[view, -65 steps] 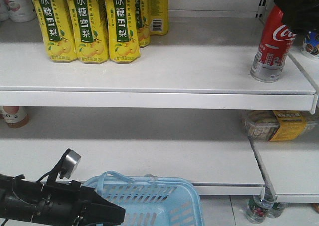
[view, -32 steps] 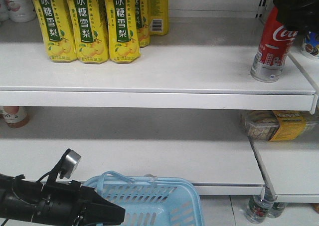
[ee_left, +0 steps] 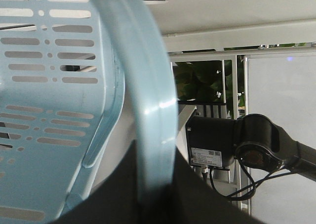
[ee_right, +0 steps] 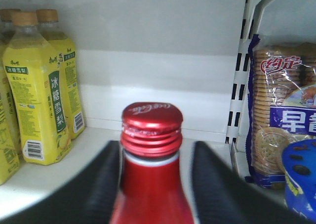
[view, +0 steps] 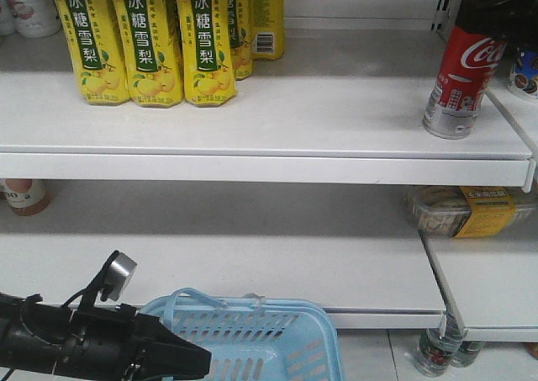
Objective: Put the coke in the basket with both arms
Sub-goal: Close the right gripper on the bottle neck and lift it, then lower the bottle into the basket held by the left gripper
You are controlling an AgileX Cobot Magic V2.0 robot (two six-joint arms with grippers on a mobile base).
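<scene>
Standing on the top shelf [view: 252, 116], red coke [view: 461, 82] between the right gripper's [ee_right: 150, 184] parted jaws, left gripper [ee_left: 155, 194] clamped on the blue basket's [view: 261, 339] handle [ee_left: 148, 95].

Matte black left arm [view: 76, 347] with thin black cables, small silver knob [view: 120, 269], tapered black fingers [view: 181, 360].

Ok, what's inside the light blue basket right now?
Nothing visible: the light blue slotted plastic basket shows only bare floor and walls. The left gripper covers its near-left corner, and the frame cuts off the rest. The slim red Coca-Cola bottle stands on the shelf.
</scene>
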